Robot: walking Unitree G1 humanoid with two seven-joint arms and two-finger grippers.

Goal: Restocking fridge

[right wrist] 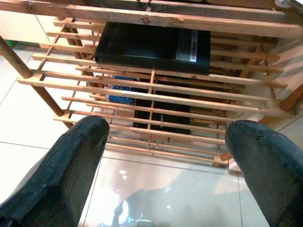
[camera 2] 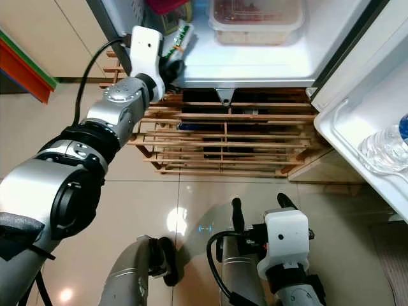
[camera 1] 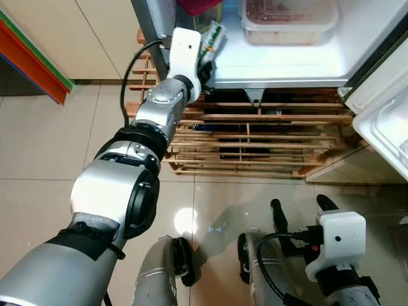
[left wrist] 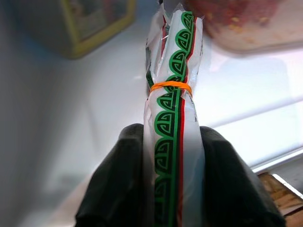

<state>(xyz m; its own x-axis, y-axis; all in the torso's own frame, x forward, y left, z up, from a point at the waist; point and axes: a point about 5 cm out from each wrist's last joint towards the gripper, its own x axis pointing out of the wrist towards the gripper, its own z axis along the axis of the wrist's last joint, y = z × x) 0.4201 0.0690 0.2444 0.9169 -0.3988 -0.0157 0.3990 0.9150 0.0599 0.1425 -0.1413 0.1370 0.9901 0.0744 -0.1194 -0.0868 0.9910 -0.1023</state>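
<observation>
Right tool (camera 1: 298, 215) hangs released near, over the tiled floor (camera 1: 51, 146). Left tool (left wrist: 165, 189) grips the white-green banded plastic packet (left wrist: 174, 113) at the white fridge shelf (camera 1: 287, 64) lip; push farther in, lay flat, clear of the clear lidded food tub (camera 1: 288, 19).

The white fridge shelf (camera 1: 287, 60) carries a clear lidded container (camera 1: 288, 19) of reddish food at 12 o'clock and a yellow-edged box (left wrist: 90, 23) toward 10 o'clock. The tip of a green-and-red patterned packet (left wrist: 175, 94), bound with an orange band, lies over its front-left edge. Below, at 6 o'clock, a slatted wooden rack (camera 1: 255, 137) stands on the glossy tiled floor (camera 1: 57, 140).
</observation>
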